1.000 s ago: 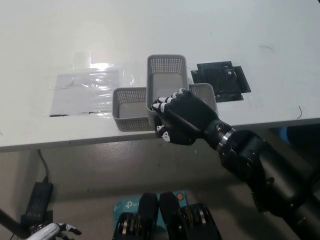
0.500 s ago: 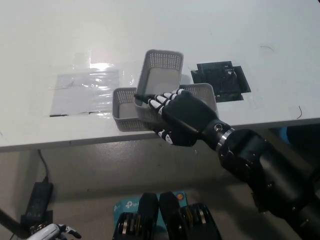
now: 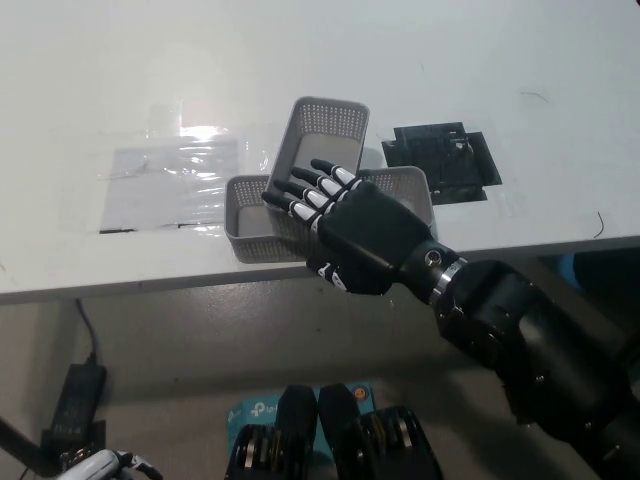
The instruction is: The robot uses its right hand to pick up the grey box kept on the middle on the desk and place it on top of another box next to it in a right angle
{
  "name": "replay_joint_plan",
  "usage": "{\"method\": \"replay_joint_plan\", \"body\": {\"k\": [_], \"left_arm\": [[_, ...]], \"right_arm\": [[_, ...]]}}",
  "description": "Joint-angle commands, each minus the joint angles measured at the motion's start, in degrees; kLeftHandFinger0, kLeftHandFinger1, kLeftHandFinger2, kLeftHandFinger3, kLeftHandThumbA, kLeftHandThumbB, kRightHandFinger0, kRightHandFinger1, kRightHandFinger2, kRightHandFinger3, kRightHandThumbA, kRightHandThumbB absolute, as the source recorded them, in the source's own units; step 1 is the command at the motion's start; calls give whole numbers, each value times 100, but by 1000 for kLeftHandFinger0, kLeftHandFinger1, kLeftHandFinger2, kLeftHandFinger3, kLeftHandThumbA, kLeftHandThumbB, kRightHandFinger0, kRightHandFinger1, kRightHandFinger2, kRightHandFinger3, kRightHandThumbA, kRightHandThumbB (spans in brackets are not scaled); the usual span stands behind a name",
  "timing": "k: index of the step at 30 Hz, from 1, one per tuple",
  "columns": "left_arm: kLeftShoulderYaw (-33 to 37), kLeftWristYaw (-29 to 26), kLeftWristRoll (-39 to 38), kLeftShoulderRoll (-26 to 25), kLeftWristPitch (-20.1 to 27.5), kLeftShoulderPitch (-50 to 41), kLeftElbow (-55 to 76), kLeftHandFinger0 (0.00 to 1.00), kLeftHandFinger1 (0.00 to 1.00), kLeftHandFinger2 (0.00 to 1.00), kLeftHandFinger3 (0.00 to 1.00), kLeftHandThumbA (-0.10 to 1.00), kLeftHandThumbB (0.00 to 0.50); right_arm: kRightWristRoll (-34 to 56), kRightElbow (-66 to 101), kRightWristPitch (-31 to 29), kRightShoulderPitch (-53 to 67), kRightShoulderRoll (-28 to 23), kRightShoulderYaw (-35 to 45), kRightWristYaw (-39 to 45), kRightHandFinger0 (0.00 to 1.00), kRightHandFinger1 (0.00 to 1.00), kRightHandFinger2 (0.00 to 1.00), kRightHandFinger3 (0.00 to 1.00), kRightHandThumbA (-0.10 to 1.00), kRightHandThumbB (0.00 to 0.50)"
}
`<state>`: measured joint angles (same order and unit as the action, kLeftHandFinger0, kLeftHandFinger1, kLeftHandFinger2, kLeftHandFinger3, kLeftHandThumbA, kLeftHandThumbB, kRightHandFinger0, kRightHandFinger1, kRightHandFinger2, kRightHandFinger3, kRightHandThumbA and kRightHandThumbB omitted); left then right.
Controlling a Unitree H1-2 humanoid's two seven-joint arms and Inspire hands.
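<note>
A white desk [image 3: 520, 60] fills the upper part of the frame, its near edge running across the middle, with darker floor below. Just left of centre a clear plastic sheet [image 3: 165, 180] lies flat on the desk, catching glare, and right of centre sits a flat black piece [image 3: 445, 160] with ragged edges. Between them, close to the desk edge, are the two perforated grey baskets. The lower box [image 3: 250, 215] lies lengthwise along the edge, and the grey box [image 3: 325, 135] rests across it, tilted, its far end pointing toward the top of the frame so the two form a rough cross. That looks like the right-angle arrangement the task asks for, though the upper one leans slightly right rather than sitting square. The black right hand [image 3: 345, 225] hovers over the near end of the stack with its fingers [image 3: 315, 185] spread and stretched out flat, holding nothing; I'd judge it has let go, the open palm staying low perhaps to steady the box. Whether the fingertips touch the rim I cannot tell. The white left hand [image 3: 100, 465] hangs at the bottom left corner, too little of it visible to judge its state.
</note>
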<state>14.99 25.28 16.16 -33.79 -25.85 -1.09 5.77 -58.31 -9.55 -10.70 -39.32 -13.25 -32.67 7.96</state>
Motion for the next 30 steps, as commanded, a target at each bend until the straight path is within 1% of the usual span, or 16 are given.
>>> {"method": "replay_joint_plan", "body": {"k": [1,3,6,8,9,11,14,15,19,21,22,25,26,28,29,30], "left_arm": [[-97,-66,-1,-41,84,-81,80,399,392,558,696,318,346],[-91,-43,-10,-45,60,-105,84,409,408,591,710,334,340],[-77,-54,25,-38,37,-101,63,391,376,547,723,322,338],[-83,-38,17,-30,-23,-93,90,420,403,565,732,319,336],[-78,-38,24,-32,-25,-90,97,359,362,526,696,328,345],[-79,-70,30,-22,53,-112,74,346,362,520,667,320,343],[-76,-62,25,-33,102,-103,78,364,363,522,690,324,344],[-73,-63,35,-34,86,-106,92,334,329,481,685,326,346],[-89,-66,17,-17,56,-102,47,357,356,502,675,321,348],[-93,-60,15,-18,28,-110,66,359,361,512,693,322,346],[-109,-85,4,-3,72,-108,35,432,410,572,717,313,346],[-123,-92,5,17,28,-123,44,345,341,524,688,303,344],[-134,-93,-10,17,63,-137,60,359,354,531,678,302,342],[-148,-144,30,21,136,-155,77,368,360,526,679,299,346],[-154,-160,36,38,157,-153,67,371,362,525,678,297,347],[-138,-127,45,25,125,-147,82,386,378,536,684,310,345]], "right_arm": [[-83,287,49,-96,-62,37,140,1000,1000,1000,1000,619,346],[28,463,32,-62,-113,87,283,1000,1000,1000,1000,609,342],[98,679,-18,-10,-159,157,281,1000,1000,1000,1000,602,359],[131,838,27,-19,-178,196,419,1000,1000,1000,1000,622,363],[252,1159,128,-20,-215,282,664,1000,1000,1000,1000,652,360],[396,1520,186,-56,-239,406,842,1000,1000,1000,1000,642,385],[586,1979,318,-90,-271,618,1163,1000,1000,1000,1000,666,383],[633,2088,337,-87,-268,685,1196,1000,1000,1000,1000,657,388],[638,2764,538,-85,-290,998,1478,1000,1000,1000,1000,689,391],[729,3155,737,-25,-297,1158,1725,1000,1000,1000,1000,694,373],[760,3559,870,103,-360,1344,1853,1000,1000,1000,1000,689,339],[828,3913,962,362,-400,1586,1934,1000,1000,1000,1000,635,286],[952,4024,964,623,-442,1745,1805,1000,1000,1000,1000,598,261],[1105,4070,1008,943,-403,1978,1667,985,1000,1000,1000,544,253],[1130,4076,1001,985,-392,2030,1666,961,1000,1000,1000,531,248],[1214,4146,1131,1170,-377,2163,1708,947,1000,1000,1000,553,217]]}}
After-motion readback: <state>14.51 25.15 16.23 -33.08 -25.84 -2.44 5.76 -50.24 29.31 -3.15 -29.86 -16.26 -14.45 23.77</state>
